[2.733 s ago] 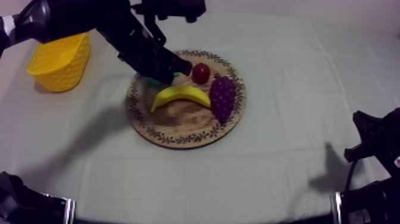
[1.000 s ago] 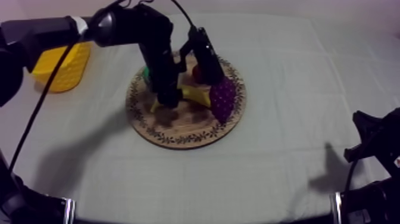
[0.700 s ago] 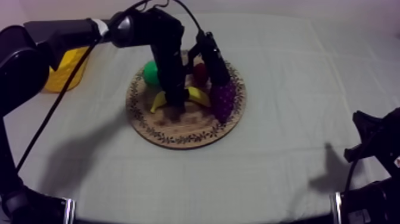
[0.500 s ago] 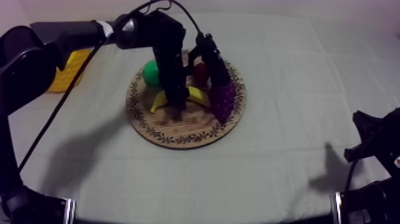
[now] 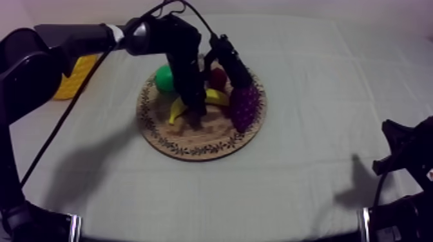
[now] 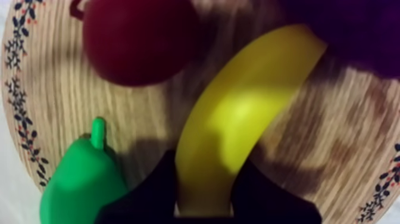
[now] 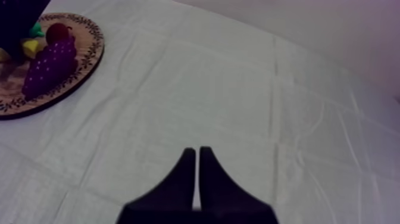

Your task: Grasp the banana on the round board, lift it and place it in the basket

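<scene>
The table (image 5: 309, 129) under its grey-white cloth carries everything. On it lies the round wooden board (image 5: 193, 147) with the patterned rim. The yellow basket (image 5: 72, 80) stands well apart from the board, toward my left side, partly behind my left arm.

On the board, the bunch of grapes (image 5: 243, 106) lies at the side toward my right arm. The banana (image 6: 238, 113) lies just beside it, across the middle of the board. The green pear (image 6: 80, 179) is at the banana's other side, and the small red fruit (image 6: 140, 39) is near them both.

My left claw (image 6: 205, 179) is down over the board, its two black fingers pinching the middle of the banana. Whether the banana has left the wood, I cannot make out. My right claw (image 7: 197, 158) rests over bare cloth, well away from the board, fingers pressed together into a narrow wedge.
</scene>
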`<state>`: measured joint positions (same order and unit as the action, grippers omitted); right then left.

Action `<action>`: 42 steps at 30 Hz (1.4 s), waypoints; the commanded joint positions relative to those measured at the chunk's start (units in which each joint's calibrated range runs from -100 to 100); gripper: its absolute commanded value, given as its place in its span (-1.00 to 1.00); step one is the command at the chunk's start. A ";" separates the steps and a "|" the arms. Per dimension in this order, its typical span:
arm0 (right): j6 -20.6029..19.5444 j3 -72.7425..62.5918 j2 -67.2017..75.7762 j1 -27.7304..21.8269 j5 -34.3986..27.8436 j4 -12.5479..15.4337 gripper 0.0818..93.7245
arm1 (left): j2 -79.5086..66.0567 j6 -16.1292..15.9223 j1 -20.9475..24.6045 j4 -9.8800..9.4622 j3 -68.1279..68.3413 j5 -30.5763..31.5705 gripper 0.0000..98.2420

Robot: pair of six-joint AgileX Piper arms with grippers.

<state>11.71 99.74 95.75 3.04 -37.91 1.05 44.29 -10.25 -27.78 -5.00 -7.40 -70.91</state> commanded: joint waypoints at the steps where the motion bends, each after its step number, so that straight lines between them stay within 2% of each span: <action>1: -0.02 0.04 0.01 0.02 0.01 0.00 -0.99 | -1.07 0.19 0.04 0.09 1.07 0.08 -0.80; 13: 0.00 0.04 0.01 0.02 0.01 0.00 -0.99 | -16.38 0.55 0.36 -0.35 7.60 -0.43 -0.80; 22: 0.00 0.04 0.01 0.02 0.01 0.00 -0.99 | -26.28 0.63 -0.61 -0.88 5.59 -6.41 -0.78; 27: 0.03 0.04 0.01 0.02 0.01 0.00 -0.99 | -28.41 0.81 -0.16 -1.51 6.82 -6.51 -0.77; 34: 0.00 0.04 0.01 0.02 0.01 0.00 -0.99 | -30.71 0.33 4.89 -1.99 6.57 -6.40 -0.77; 42: -0.02 0.04 0.01 0.02 0.01 0.00 -0.99 | -30.96 -0.78 14.39 -2.59 1.88 -8.21 -0.78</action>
<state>11.71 99.74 95.75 3.04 -37.96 1.05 13.16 -10.87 -16.82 -7.62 -4.69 -79.16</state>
